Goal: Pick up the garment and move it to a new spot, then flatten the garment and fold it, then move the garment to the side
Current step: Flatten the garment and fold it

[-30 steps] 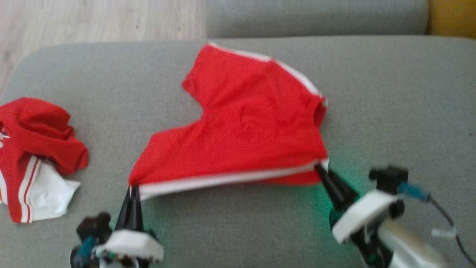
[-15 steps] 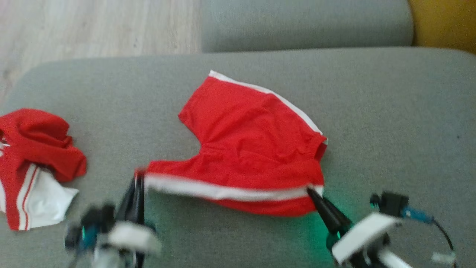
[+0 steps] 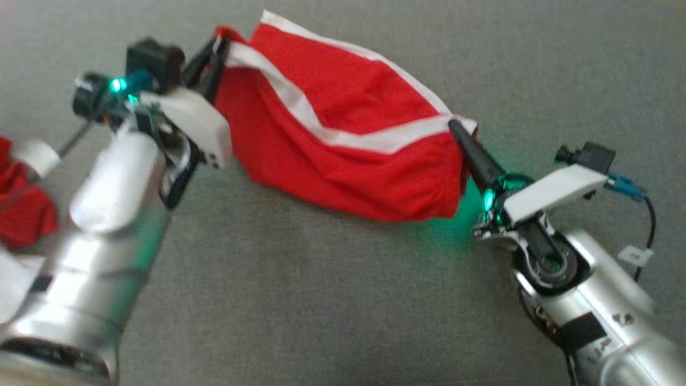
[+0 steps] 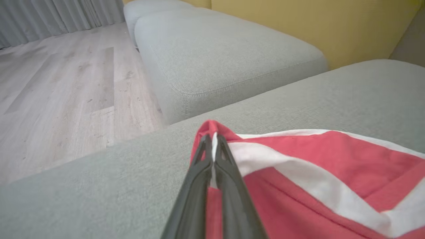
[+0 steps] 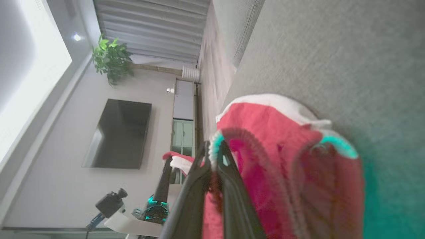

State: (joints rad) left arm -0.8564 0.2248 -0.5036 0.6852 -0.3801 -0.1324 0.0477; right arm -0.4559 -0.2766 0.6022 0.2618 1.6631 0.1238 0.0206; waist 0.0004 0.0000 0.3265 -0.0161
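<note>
Your left tool and right tool each pinch shut on a corner of the shorts, holding them spread wide for folding.

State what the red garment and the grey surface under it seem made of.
The red garment is likely thin knit sports fabric, matte, sagging in soft folds. The grey surface looks like woven upholstery, matte, with a fine grainy texture.
</note>
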